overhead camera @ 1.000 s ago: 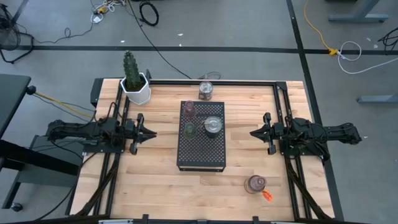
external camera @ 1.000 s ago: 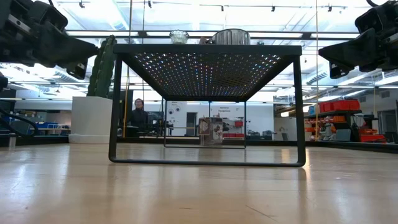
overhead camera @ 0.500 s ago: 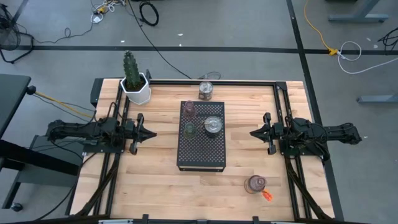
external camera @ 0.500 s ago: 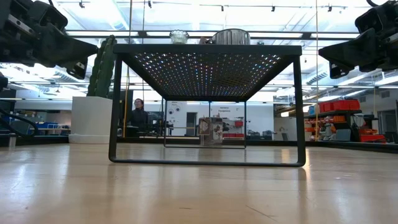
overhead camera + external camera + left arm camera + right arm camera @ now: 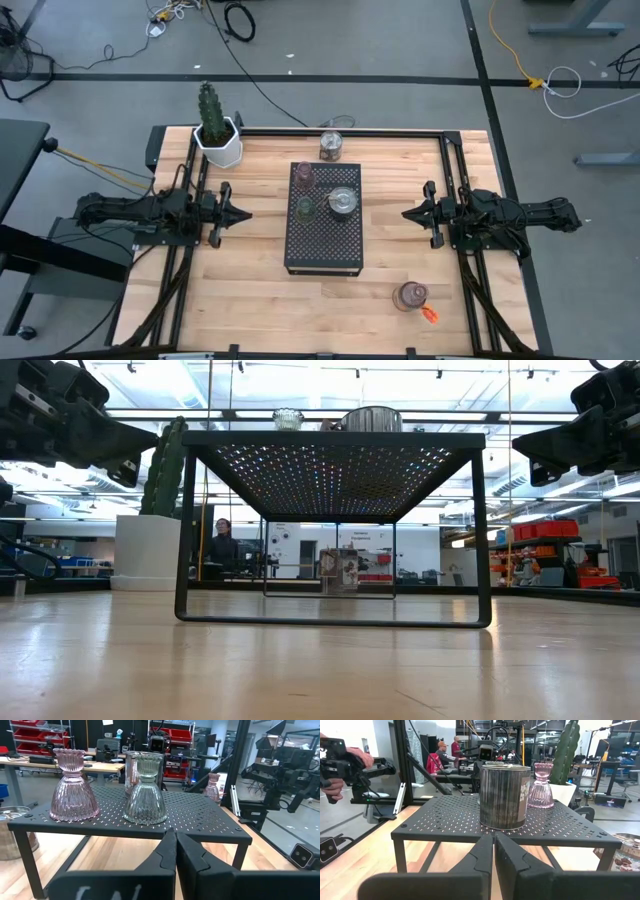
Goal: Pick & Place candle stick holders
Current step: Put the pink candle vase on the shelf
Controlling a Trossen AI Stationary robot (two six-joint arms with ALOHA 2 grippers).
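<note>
A black perforated stand sits mid-table. Two candle stick holders, a pink one and a green one, and a wider silvery can rest on it by their bases. Another can stands on the table at the far edge. One more holder, with an orange tag, is on the table near the right front. My left gripper is shut, level, left of the stand. My right gripper is shut, level, right of it. Neither holds anything.
A cactus in a white pot stands at the table's far left corner. A black frame runs along the table's edges. Bare wood lies between each gripper and the stand. People show in the room beyond.
</note>
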